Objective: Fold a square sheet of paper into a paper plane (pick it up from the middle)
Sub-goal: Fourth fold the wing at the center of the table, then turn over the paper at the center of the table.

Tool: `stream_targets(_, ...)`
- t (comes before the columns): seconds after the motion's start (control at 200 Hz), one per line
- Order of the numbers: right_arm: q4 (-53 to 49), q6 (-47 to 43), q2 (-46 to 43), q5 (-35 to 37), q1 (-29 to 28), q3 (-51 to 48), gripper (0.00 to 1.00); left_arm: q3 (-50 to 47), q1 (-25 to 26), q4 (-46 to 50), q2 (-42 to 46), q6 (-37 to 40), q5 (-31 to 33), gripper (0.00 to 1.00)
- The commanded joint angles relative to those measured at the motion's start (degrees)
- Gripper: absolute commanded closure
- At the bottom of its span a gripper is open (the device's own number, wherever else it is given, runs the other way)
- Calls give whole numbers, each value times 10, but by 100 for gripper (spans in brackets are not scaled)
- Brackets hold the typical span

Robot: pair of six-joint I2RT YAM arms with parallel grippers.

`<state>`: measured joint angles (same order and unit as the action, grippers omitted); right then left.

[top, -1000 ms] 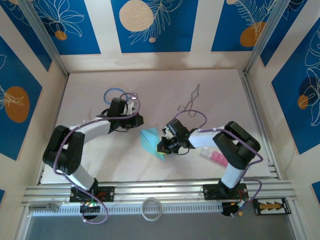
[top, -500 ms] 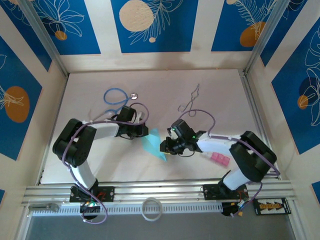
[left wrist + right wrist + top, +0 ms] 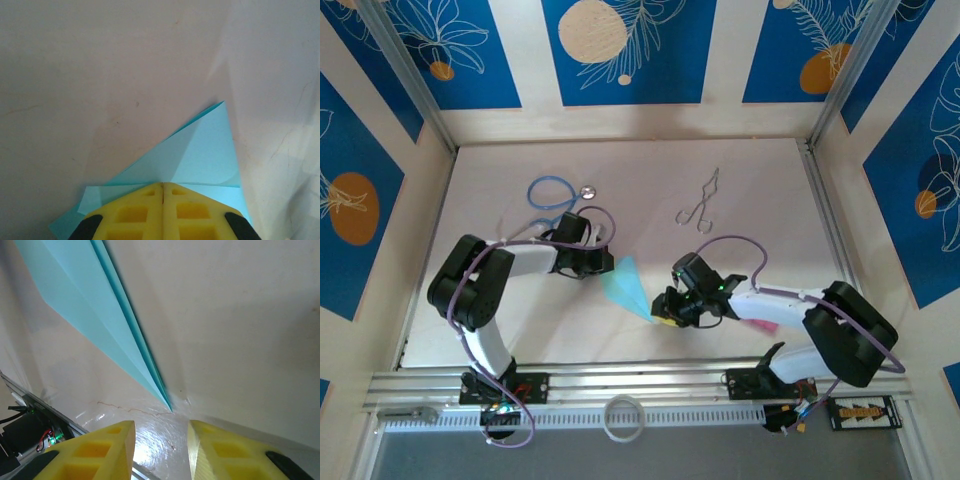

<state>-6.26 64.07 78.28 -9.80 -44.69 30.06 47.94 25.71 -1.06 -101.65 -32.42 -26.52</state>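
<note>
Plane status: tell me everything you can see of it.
The plane is thin, matte, light turquoise paper, folded into a narrow dart with layered edges and visible creases. It lies on the table, with its wide end far-left and its sharp point near-right. The shut left hand sits on the wide end; I cannot tell whether it is pinching or pressing. The open right hand is just off the point, not touching.

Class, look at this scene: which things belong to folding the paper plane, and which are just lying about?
Belong to the job: paper plane, left gripper, right gripper.

Just lying about: stethoscope, metal clamp, pink blocks, white ring.
</note>
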Motion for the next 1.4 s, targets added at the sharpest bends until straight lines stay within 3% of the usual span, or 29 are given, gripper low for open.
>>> stream_targets(0.0, 14, 22, 23, -18, -10, 5, 67, -2, -9, 17, -20, 8, 13, 99)
stream_targets(0.39, 89, 41, 71, -41, -16, -5, 75, -1, -12, 23, -30, 11, 12, 100)
stream_targets(1.391, 210, 43, 54, -19, 4, -43, 72, -7, -13, 12, -24, 0, -4, 100)
